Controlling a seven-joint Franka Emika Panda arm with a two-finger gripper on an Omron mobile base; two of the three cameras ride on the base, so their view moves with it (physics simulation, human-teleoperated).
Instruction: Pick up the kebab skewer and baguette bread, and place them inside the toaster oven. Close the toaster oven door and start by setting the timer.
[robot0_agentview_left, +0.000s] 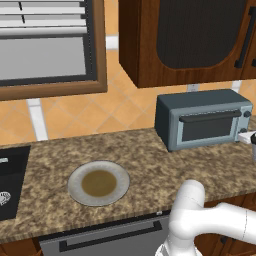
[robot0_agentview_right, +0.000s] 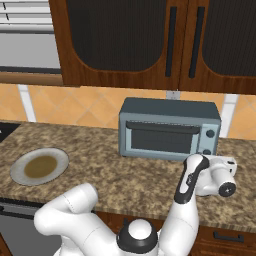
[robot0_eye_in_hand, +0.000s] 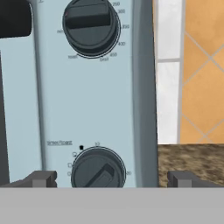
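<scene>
Closest in, the white arm bends up over the front edge of the speckled granite counter (robot0_agentview_right: 130, 182), with the dishwasher (robot0_agentview_left: 110, 240) below it in the left base view. The gripper (robot0_eye_in_hand: 111, 179) sits right in front of the toaster oven's knob panel: in the hand view its two dark fingertips (robot0_eye_in_hand: 41, 178) stand wide apart, one on each side of the lower knob (robot0_eye_in_hand: 98, 169), with nothing between them touching either one. So the pincer is spread open and hasn't closed on anything. The lower knob's grip bar is tilted diagonally.

Above it on the same pale panel is the upper knob (robot0_eye_in_hand: 89, 24), ringed with temperature numbers, its bar roughly level. At the far left of the hand view there's a sliver of the dark door handle end.

Off to the left on the counter is a round grey plate (robot0_agentview_left: 75, 192) with a brownish centre, well apart from the oven, and past that the edge of a dark sink (robot0_agentview_left: 12, 180).

The toaster oven (robot0_agentview_right: 170, 129) sits toward the back of the counter near the orange tiled wall (robot0_agentview_left: 90, 110). The toaster oven door (robot0_agentview_right: 162, 140) is shut upright, so whatever's inside can't be made out through the dark glass. Wooden cabinets (robot0_agentview_right: 150, 40) hang right over it, and a window (robot0_agentview_left: 45, 45) with a wood frame is at upper left.
</scene>
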